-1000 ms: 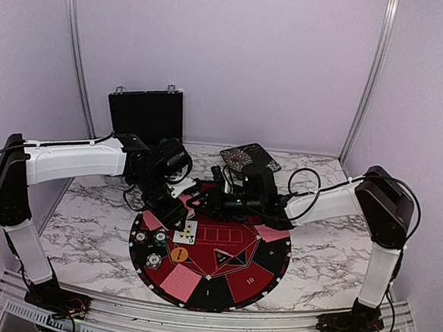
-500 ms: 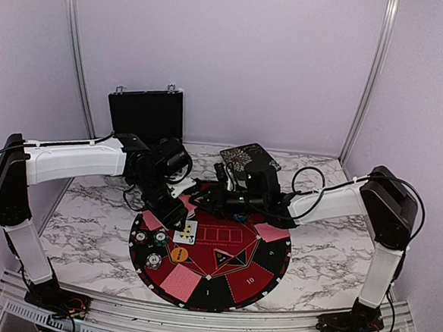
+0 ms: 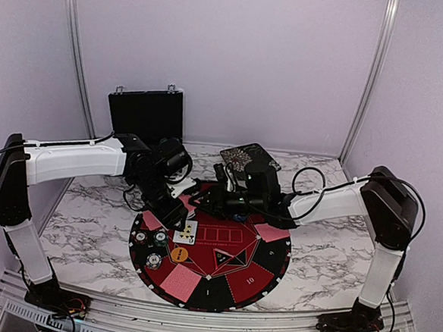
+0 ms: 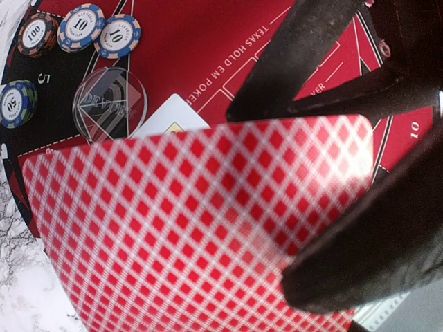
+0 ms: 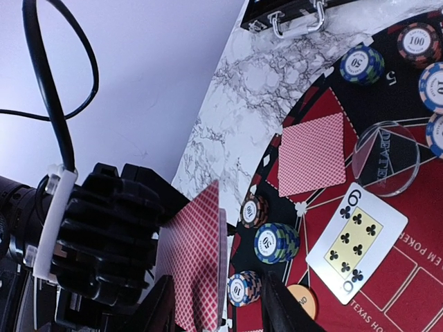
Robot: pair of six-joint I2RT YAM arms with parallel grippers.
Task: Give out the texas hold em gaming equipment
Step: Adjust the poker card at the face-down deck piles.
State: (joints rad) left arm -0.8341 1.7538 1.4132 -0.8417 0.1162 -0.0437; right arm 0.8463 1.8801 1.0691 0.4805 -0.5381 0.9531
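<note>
Comparing w/ a sec ago, we see little change. The right gripper (image 5: pixel 218 306) has barely shifted. The left one hasn't budged, and the layout on the mat (image 3: pixel 234 259) is the same.

Now the left gripper is clamped on a thin stack of red-backed cards (image 4: pixel 194 228), held on edge above the mat's far-left part; we can't count them. The right gripper's fingers sit partway open, straddling the stack's free edge w/ a gap on one side — nothing gripped yet.

On the mat lie a face-down card (image 5: pixel 311 153) at left, the six of clubs (image 5: pixel 356 242), chips (image 5: pixel 275 242) and a clear disc (image 5: pixel 385 159).

Our read: no new card dealt this sec — the right looks lined up to pinch the next one off.
</note>
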